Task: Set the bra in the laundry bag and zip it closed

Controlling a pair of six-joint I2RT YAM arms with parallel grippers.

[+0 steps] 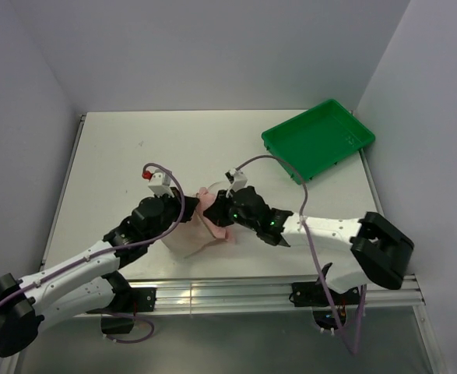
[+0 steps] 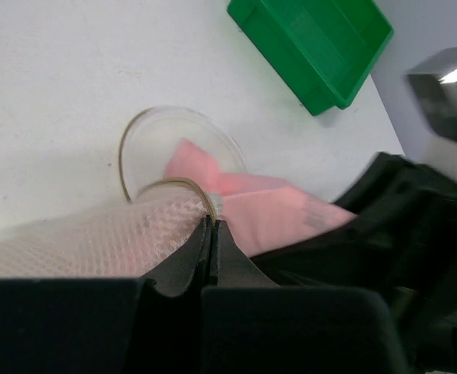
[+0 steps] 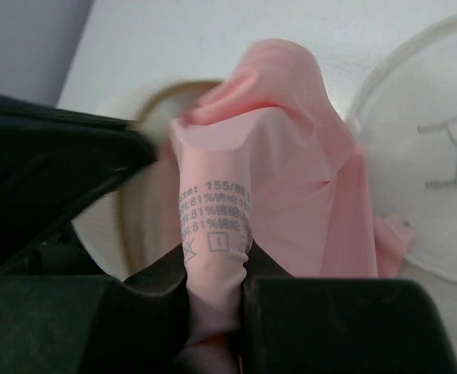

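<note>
Stuffing step in play: left gripper (image 2: 212,234) pinched shut on the mesh rim of the laundry bag (image 2: 146,152), holding the mouth open; right gripper (image 3: 216,273), reaching from 3 o'clock, clamped on the bra (image 3: 290,156) at its label end. The bra sits partly inside the bag, near the table's (image 1: 119,148) 6 o'clock edge. Next, I'd say: push the pink fabric fully in, then zip it shut.

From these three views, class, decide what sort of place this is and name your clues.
Probably a robotics lab test cell: a white table boxed in by plain grey walls, two arms bolted to a metal rail, and a green tray, bra and laundry bag as props.
</note>
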